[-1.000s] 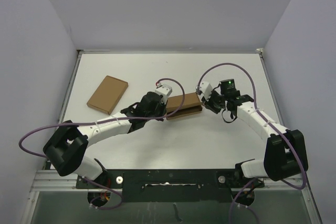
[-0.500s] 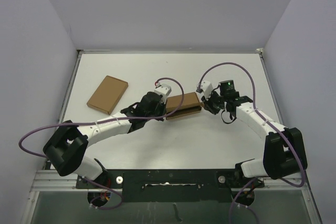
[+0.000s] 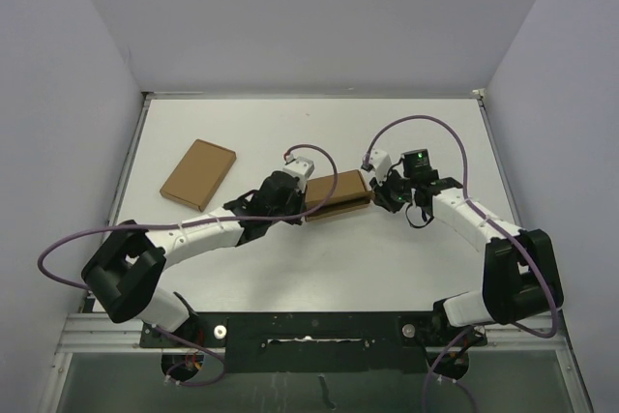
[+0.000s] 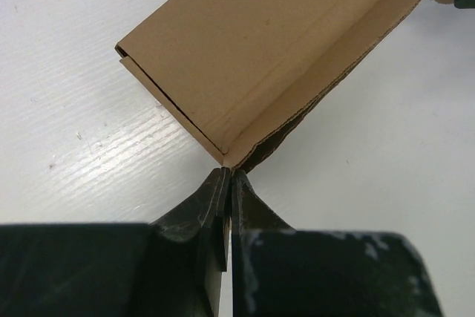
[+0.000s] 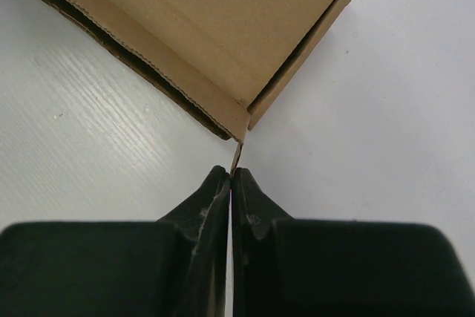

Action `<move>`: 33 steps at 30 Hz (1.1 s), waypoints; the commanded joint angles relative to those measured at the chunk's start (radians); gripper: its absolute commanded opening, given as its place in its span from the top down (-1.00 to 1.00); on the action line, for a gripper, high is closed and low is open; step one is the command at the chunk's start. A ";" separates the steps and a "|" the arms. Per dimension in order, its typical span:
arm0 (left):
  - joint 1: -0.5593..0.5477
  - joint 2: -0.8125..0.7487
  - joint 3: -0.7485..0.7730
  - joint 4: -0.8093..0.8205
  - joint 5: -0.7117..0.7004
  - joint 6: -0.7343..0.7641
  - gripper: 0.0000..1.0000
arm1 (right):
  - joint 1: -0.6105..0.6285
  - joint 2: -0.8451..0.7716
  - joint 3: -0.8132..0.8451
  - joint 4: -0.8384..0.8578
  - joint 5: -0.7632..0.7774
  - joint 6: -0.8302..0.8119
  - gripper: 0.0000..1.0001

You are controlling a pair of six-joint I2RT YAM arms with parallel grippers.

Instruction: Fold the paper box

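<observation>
Left gripper (image 4: pixel 226 183) and right gripper (image 5: pixel 231 177), each seemingly tight on an opposite paper box (image 3: pixel 338 192) corner.

paper box (image 3: pixel 338 195): plain brown cardboard, narrow, partly folded, long near flap loose; lies mid table (image 3: pixel 387 258).

- One paper box (image 3: pixel 338 192), brown cardboard, partly folded.
- One wider, flatter brown cardboard rectangle (image 3: pixel 198 174).
- Two robot arms: the left arm (image 3: pixel 193 232) and the right arm (image 3: pixel 474 221).
- Two pairs of jaws, one pair on each arm.
- One white surface (image 3: pixel 387 263) carrying both cardboard pieces.
</observation>
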 commanded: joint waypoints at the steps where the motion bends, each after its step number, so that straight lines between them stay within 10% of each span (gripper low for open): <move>1: -0.006 0.016 -0.008 0.055 0.050 -0.022 0.99 | 0.004 0.029 -0.001 0.005 -0.048 0.009 1.00; 9: -0.006 0.026 -0.002 0.040 0.067 -0.018 0.96 | -0.005 0.024 0.033 -0.058 -0.076 -0.040 0.78; 24: -0.003 0.046 0.034 -0.002 0.083 0.019 0.95 | -0.034 -0.147 0.045 -0.131 -0.357 -0.611 -0.95; 33: 0.000 0.049 0.037 0.006 0.102 0.051 0.95 | -0.078 0.007 0.065 -0.055 -0.494 -1.081 -0.96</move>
